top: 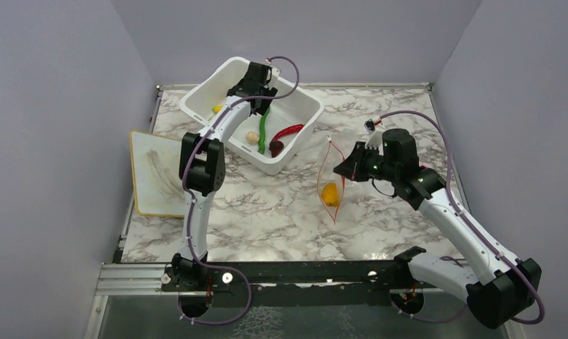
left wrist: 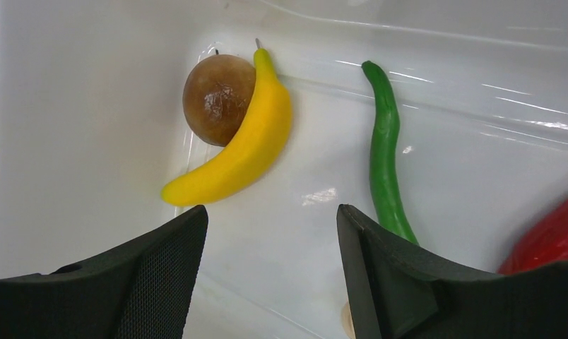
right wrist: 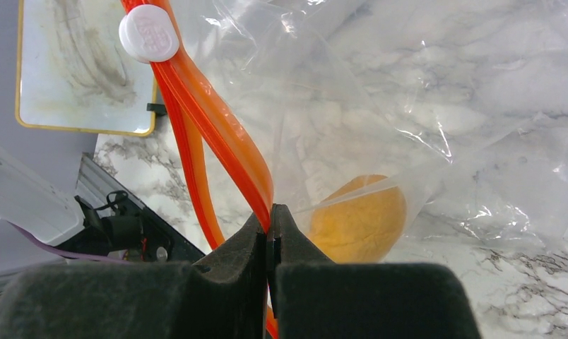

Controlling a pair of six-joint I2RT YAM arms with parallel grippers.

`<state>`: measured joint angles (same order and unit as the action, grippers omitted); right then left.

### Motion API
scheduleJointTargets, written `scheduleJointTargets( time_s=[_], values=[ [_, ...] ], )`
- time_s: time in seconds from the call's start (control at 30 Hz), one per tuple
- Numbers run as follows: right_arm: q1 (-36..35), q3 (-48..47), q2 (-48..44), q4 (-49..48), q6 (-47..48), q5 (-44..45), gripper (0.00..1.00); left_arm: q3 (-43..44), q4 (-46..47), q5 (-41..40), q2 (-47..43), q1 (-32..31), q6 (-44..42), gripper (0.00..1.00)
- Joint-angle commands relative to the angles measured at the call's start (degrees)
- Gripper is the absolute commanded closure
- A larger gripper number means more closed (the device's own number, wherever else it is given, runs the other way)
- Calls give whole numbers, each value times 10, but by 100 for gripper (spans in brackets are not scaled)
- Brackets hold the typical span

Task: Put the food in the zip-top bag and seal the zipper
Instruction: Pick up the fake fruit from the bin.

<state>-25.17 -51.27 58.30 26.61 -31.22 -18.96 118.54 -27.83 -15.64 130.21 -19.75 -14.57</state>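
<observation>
The white tub [top: 196, 99] holds the yellow banana [top: 216, 108], beige mushroom [top: 251, 136], green pod [top: 264, 131], red chili [top: 288, 131] and dark red piece [top: 276, 147]. My left gripper [top: 256, 99] hangs open inside the tub. In the left wrist view it [left wrist: 270, 219] is just short of the banana [left wrist: 246, 145], which curls round the brown ball [left wrist: 214, 99]; the pod [left wrist: 385, 152] lies right, the chili [left wrist: 549, 236] far right. The clear bag [top: 325, 164] hangs from my right gripper with the orange fruit [top: 330, 193] inside. My right gripper [right wrist: 270, 215] is shut on the bag's orange-red zipper strip [right wrist: 217, 134], mouth held apart.
A white slider [right wrist: 148, 33] sits on the zipper strip. A white board with a yellow rim [top: 157, 173] lies at the table's left edge, partly overhanging it. The tub stands at the back left of the marble table. Purple walls close in left, right and behind.
</observation>
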Motion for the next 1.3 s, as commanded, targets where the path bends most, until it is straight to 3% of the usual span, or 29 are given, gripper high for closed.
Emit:
scheduleJointTargets(
  time_s=[0.0,0.7,1.17,1.2,1.27],
  values=[
    [-1,-20,-11,18,4,28,99,37,-2,30,26,18,-37,30],
    [0,-43,-8,40,7,50,99,81,14,140,120,78,-37,31],
    [-1,-40,-21,46,10,66,99,108,40,134,165,84,-42,27],
    [-1,-40,-21,46,10,67,99,110,40,135,167,84,-41,28],
    [-1,-36,-24,46,9,66,99,108,40,149,168,84,-38,38]
  ],
)
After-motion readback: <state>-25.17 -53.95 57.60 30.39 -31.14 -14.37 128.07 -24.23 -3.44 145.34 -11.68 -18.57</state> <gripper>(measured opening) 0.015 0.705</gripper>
